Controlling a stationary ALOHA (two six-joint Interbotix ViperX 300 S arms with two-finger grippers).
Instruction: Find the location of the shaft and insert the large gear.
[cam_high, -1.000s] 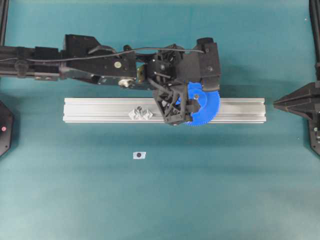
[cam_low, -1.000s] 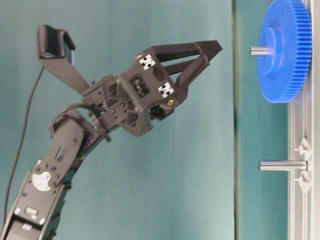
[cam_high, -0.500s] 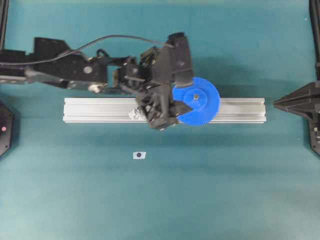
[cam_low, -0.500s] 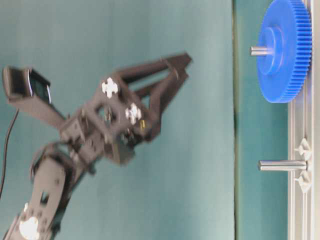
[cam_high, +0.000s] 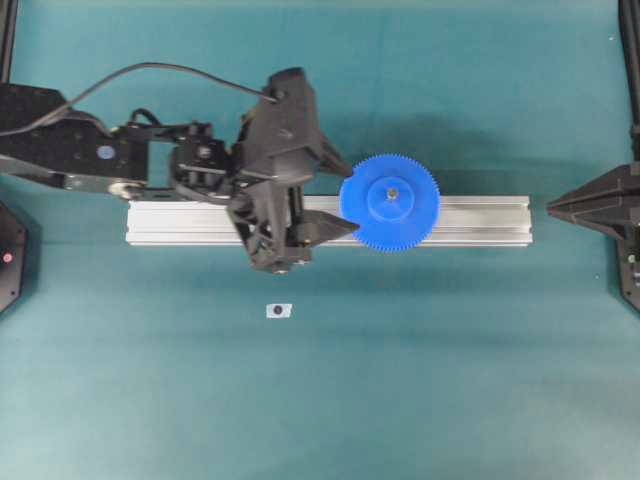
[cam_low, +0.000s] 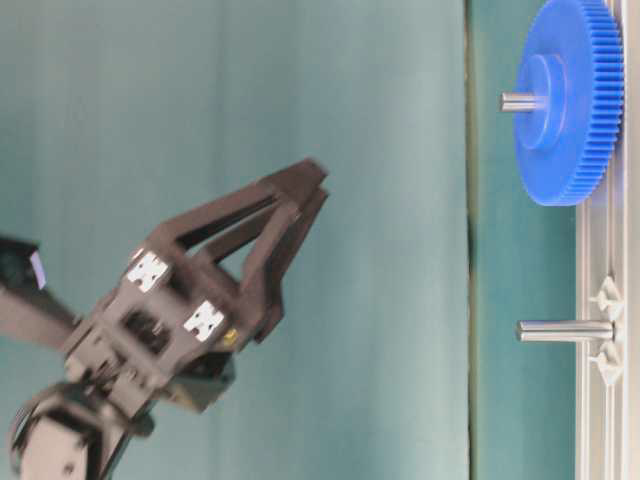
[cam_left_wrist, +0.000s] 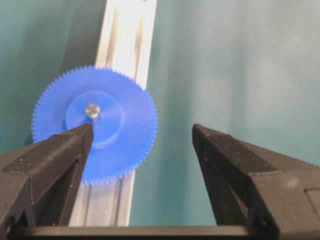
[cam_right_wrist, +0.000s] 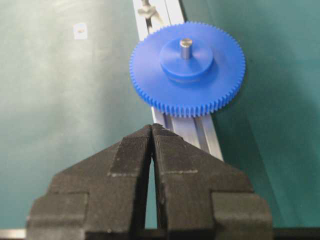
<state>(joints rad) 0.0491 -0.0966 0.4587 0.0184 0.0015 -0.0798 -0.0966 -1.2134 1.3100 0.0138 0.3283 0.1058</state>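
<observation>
Overhead exterior view: large gear (cam_high: 390, 202) already seated over shaft (cam_high: 391, 193) on rail (cam_high: 480, 220). Left hand (cam_high: 342, 205) spread wide, empty, fingertips well above gear's rim. Right hand (cam_right_wrist: 152, 131) pinched closed, well apart. Risk judged: careless sweep clipping teeth, lifting gear off.

large gear (cam_high: 389, 202) on shaft (cam_right_wrist: 185, 48) atop rail (cam_high: 480, 220), left tool (cam_high: 343, 201) well above.
</observation>
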